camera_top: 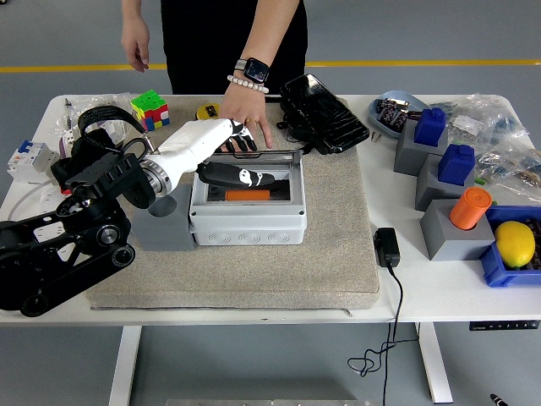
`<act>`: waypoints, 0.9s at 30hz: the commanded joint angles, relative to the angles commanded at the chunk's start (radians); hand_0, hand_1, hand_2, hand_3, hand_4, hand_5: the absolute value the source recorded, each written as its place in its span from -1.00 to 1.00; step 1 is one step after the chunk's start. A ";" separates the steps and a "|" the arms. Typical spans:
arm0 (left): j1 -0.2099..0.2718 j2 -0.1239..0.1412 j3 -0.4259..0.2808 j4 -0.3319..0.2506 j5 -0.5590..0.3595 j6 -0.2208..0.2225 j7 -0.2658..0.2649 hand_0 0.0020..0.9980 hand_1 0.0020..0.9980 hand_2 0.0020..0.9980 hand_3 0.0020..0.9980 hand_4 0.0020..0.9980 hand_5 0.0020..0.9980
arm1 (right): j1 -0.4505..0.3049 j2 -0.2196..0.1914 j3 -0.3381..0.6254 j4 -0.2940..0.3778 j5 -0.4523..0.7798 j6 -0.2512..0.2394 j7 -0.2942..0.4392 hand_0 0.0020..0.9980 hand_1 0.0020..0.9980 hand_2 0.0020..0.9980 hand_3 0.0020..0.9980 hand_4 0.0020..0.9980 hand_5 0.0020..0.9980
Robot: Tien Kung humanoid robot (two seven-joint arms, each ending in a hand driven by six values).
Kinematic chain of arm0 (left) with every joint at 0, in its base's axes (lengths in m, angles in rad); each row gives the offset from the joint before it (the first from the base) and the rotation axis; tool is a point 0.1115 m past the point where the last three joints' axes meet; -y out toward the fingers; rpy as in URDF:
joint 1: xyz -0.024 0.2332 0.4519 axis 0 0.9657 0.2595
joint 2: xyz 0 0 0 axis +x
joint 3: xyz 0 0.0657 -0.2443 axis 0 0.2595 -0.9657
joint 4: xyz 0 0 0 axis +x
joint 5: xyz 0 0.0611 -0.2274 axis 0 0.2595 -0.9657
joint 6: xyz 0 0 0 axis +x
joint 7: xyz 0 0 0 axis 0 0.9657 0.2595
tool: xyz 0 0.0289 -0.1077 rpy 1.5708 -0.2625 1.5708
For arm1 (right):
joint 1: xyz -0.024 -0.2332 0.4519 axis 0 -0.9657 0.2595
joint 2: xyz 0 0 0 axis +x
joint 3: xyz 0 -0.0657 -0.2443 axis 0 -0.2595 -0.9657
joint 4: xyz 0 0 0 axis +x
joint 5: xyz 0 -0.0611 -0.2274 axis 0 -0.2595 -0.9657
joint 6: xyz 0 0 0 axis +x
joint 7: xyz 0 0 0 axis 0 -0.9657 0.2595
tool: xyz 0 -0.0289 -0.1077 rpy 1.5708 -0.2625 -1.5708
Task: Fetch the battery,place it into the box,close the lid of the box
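The grey box (247,223) stands on a beige mat (330,254) at mid table. An orange battery (247,194) lies inside it. The dark see-through lid (286,157) is hinged at the back and still standing steeply. My left hand (239,159), white with black fingers, grips the lid's left part, fingers on top and thumb underneath. A person's hand (249,112) with a watch rests on the mat just behind the box, fingertips close to my fingers. My right arm is out of the picture.
A grey holder (165,224) sits against the box's left side. A black pouch (321,114) lies behind right and a Rubik's cube (150,108) behind left. A black charger (386,247), grey blocks with blue and orange pieces (461,211) and a lemon (514,243) fill the right.
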 joint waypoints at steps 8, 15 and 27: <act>0.032 -0.014 0.026 0.010 -0.023 0.013 -0.019 -0.21 0.09 0.11 0.19 1.00 0.43 | 0.001 0.001 -0.002 0.001 0.000 0.000 0.001 0.14 0.26 0.27 0.09 0.71 -0.25; 0.052 -0.024 0.038 0.007 -0.038 0.026 -0.036 -0.22 0.08 0.10 0.18 1.00 0.42 | 0.000 0.001 -0.001 0.001 0.000 0.000 0.001 0.15 0.26 0.27 0.08 0.71 -0.25; 0.109 -0.031 -0.040 0.004 -0.101 0.163 -0.187 -0.13 0.20 0.18 0.24 1.00 0.40 | 0.000 0.001 -0.007 0.001 0.000 0.001 0.001 0.15 0.26 0.27 0.08 0.71 -0.25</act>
